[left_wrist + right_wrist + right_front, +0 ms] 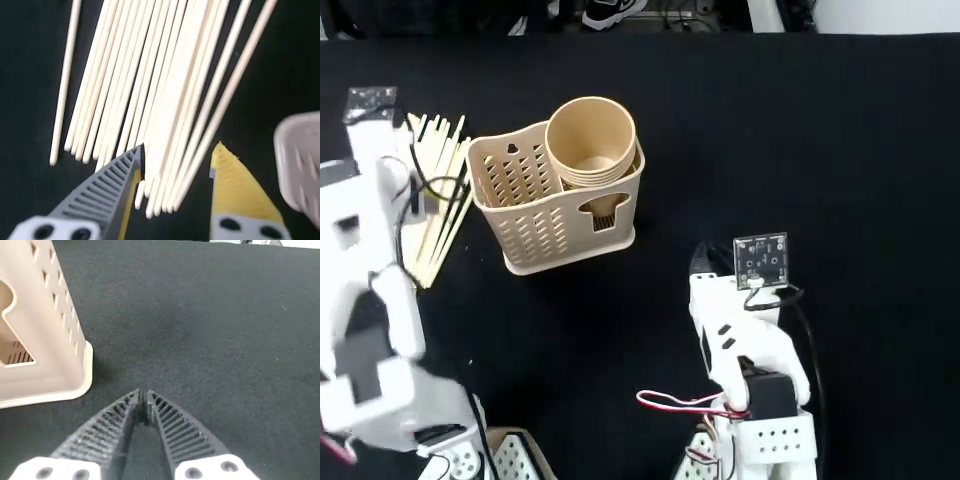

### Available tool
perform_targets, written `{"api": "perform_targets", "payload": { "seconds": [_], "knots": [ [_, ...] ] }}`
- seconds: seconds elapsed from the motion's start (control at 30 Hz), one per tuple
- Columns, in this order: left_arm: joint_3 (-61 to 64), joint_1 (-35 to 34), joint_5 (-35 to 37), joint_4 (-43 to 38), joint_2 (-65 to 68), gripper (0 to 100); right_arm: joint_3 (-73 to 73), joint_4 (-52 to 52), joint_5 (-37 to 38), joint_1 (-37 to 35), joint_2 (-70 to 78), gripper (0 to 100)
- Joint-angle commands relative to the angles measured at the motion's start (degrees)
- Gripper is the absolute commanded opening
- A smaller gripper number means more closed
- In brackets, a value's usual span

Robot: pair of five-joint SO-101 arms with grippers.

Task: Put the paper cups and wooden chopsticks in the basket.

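A beige slotted basket (520,215) stands on the black table, with stacked paper cups (591,140) in its right half. Left of it lies a fanned bundle of wooden chopsticks (438,205). My left gripper (179,156) hangs open just above the chopsticks (165,95), its grey and yellow fingers straddling the near ends of several sticks. The left arm (375,250) covers part of the bundle from above. My right gripper (143,399) is shut with nothing in it, low over the cloth near the basket's corner (45,335); the right arm (750,340) sits right of the basket.
Black cloth covers the whole table (800,150). Wide bare cloth lies right of and behind the basket. The arm bases and wiring (680,405) crowd the front edge. The basket wall (300,160) is close beside my left gripper.
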Motion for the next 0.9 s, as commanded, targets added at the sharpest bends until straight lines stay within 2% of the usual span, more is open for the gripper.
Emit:
{"api": "perform_targets", "payload": {
  "seconds": [0.0, 0.43, 0.5, 0.6, 0.87],
  "knots": [
    [-16.0, -0.4, 0.0, 1.8, 13.2, 23, -0.2, 0.4, 0.5, -0.6, -4.1, 1.9],
    [-55.3, -0.7, 0.0, 15.5, 49.3, 22, -0.2, 0.5, 0.5, -0.6, -4.0, 1.9],
    [-61.0, -0.7, 0.4, 19.1, 52.4, 18, -0.2, 0.5, 0.5, -0.6, -4.0, 1.9],
    [-69.1, -0.3, 0.1, 24.8, 55.5, 4, -0.2, 0.5, 0.5, -0.7, -4.0, 1.9],
    [-85.7, -0.2, 0.4, 39.2, 58.9, 3, -0.2, 0.5, 0.5, -0.7, -4.0, 1.9]
  ]
}}
